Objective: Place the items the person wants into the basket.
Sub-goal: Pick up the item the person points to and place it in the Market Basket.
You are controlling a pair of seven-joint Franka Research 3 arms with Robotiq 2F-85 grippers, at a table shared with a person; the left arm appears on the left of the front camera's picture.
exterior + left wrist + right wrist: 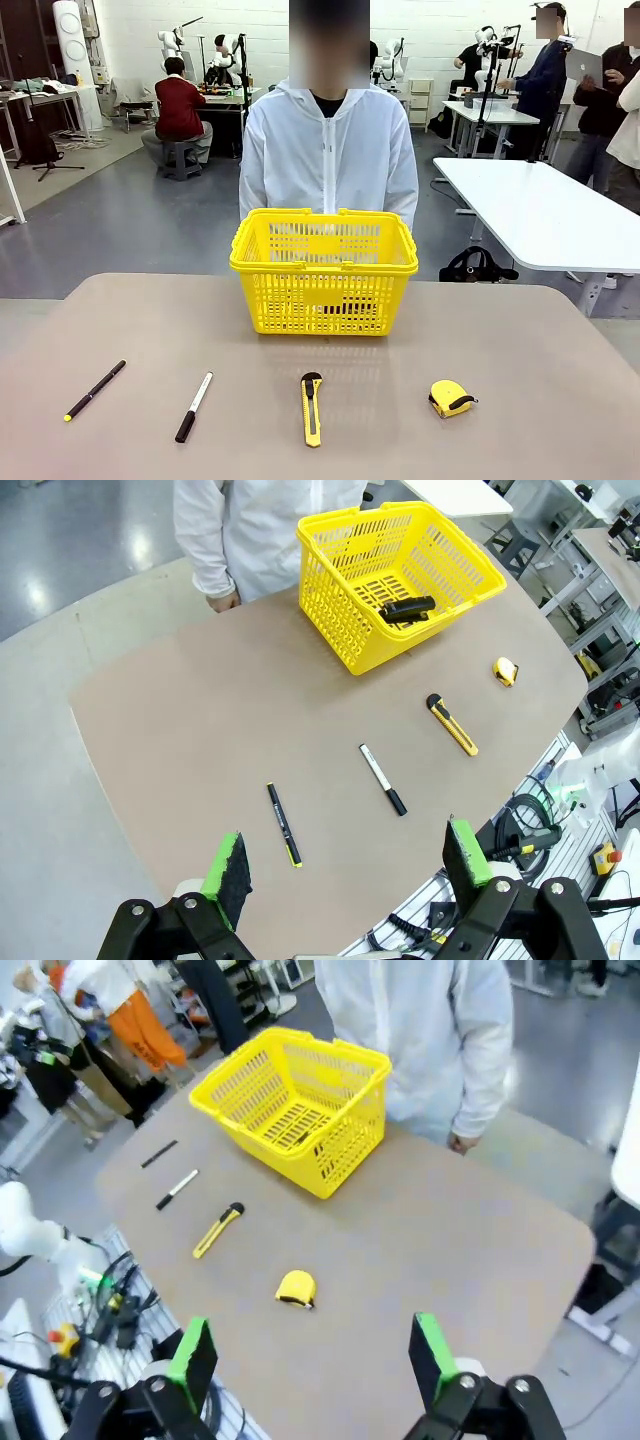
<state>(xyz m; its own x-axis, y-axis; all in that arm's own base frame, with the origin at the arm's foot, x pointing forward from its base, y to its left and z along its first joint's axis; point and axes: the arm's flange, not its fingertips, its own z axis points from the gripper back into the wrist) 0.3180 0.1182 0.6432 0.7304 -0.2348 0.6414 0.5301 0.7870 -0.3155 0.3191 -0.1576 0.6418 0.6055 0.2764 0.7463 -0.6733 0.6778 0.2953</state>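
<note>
Two grippers are seen, both raised above the robot's side of the table (520, 340). The left gripper (348, 865) is spread wide, and nothing is held between its two green pads. The right gripper (313, 1356) is spread just as wide, and nothing is held there either.

Four small things are laid out in one row along the near part of the table, each well apart from the next. Counted from the robot's left in the front view, they are:

- One slim black pen (95, 390) with a yellow tip, lying at a slant.
- One white-barrelled marker (194, 407) with a black cap.
- One long yellow utility knife (312, 408), pointed roughly toward the far side.
- One small yellow tape measure (452, 398) with black trim.

The pen is found nearest below the left gripper, and the tape measure nearest below the right gripper.

Beyond the row, at the far middle of the table, one yellow basket (323, 270) is set upright, its two handles folded down on the rim. One dark object (407, 607) is seen lying on its floor. Directly behind the basket one person (328, 160) in a white hooded jacket is standing, arms lowered at the table's far edge.
</note>
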